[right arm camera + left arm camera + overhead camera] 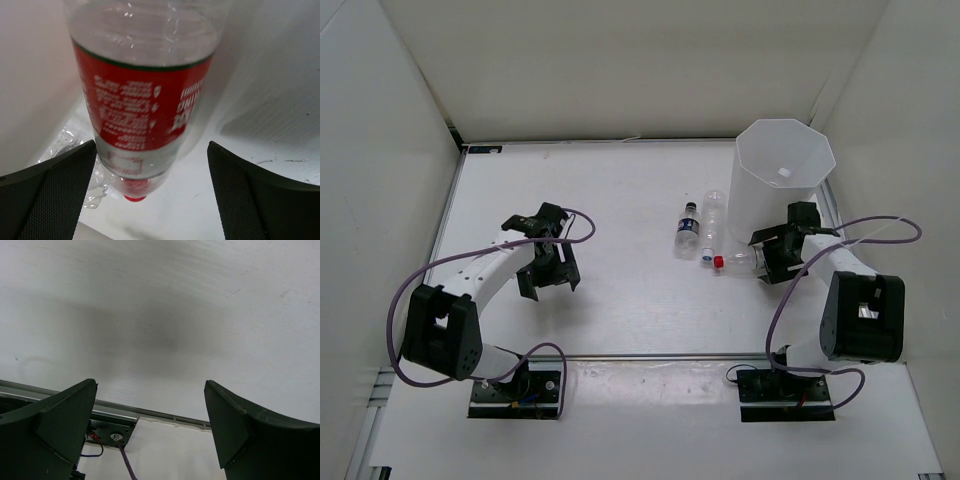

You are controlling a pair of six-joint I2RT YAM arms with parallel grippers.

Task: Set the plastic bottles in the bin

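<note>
The tall white bin (785, 170) stands at the back right. A clear bottle with a red label and red cap (735, 262) lies on the table at its foot. My right gripper (767, 260) is open around this bottle's body. In the right wrist view the bottle (145, 95) sits between the spread fingers of my right gripper (152, 150), with its cap pointing away. A dark-capped bottle with a blue label (687, 228) and a clear white-capped bottle (712, 222) lie just left of the bin. My left gripper (548, 270) is open and empty over bare table; it also shows in the left wrist view (150, 390).
White walls enclose the table on three sides. The bin's wall (30, 75) is close on the left of the right fingers, with crumpled clear plastic (70, 145) beside it. A metal rail (650, 355) crosses near the arm bases. Purple cables loop from both arms.
</note>
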